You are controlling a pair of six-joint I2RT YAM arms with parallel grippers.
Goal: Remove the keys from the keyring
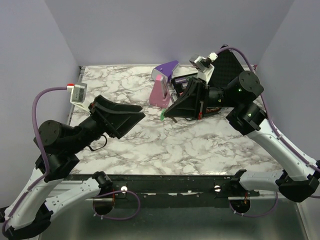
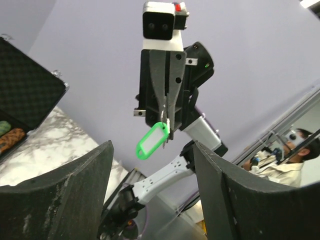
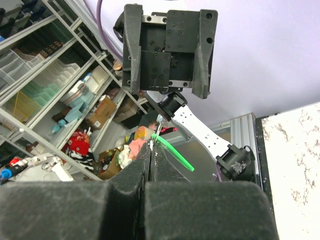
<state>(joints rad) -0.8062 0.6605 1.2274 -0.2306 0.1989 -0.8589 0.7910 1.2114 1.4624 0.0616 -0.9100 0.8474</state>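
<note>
My right gripper [image 1: 167, 114] hangs above the middle of the marble table, shut at the tips on a thin silvery bit of metal [image 3: 159, 128] that looks like the keyring. A bright green key [image 1: 163, 115] tag dangles from that pinch; it also shows in the left wrist view as a green tag with a white label and in the right wrist view as a green tag seen edge-on. My left gripper [image 1: 141, 114] faces it from the left, a short gap away. Its fingers [image 2: 80, 190] stand wide apart with nothing between them. Any keys are too small to make out.
A purple-and-pink wedge-shaped object [image 1: 164, 85] stands on the table [image 1: 200, 145] behind the right gripper. An open black case [image 1: 227, 67] sits at the back right corner. The metal rail [image 1: 175, 182] with both arm bases runs along the near edge.
</note>
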